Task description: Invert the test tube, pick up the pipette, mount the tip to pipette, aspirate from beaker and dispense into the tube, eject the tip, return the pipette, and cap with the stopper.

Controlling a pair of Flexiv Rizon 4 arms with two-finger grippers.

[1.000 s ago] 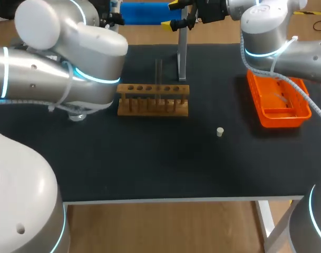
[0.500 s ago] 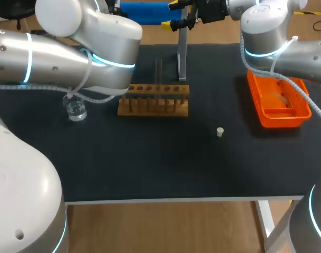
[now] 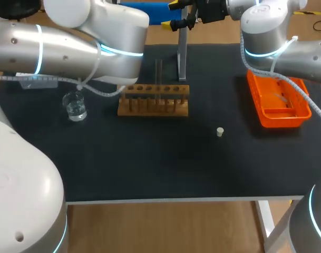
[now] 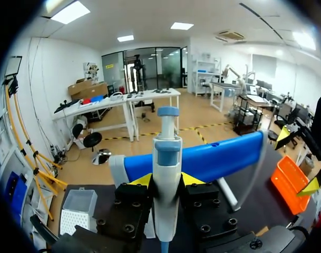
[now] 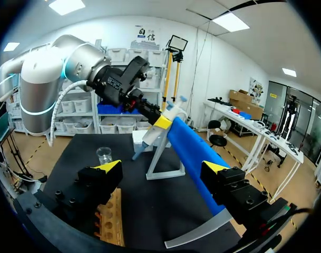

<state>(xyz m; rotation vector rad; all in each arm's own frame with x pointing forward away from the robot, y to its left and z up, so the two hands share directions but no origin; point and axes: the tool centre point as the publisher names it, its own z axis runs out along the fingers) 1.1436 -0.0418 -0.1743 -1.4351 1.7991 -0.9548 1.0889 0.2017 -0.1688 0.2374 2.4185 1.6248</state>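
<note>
left fingers (image 4: 140, 181): clamped on the pipette (image 4: 167, 153), one yellow tip on each side of its body
pipette: upright in that grip, right up against the blue bar of the stand (image 4: 223, 157) at the back of the table (image 3: 149, 158)
right fingers (image 5: 108, 168): spread wide apart, holding nothing; the blue bar runs between them, nearer one finger, and I can't see either touching it
test tube (image 3: 158, 74): standing up in the wooden rack (image 3: 153, 100), mid-table
beaker (image 3: 75, 105): clear, off to the left of the rack, under the left arm (image 3: 70, 42)
stopper (image 3: 220, 132): small and pale, alone on the table, front-right of the rack
orange tray (image 3: 279, 100): on the right side of the table
tip box (image 4: 76, 211): beside the left fingers, seen in the left wrist view
</note>
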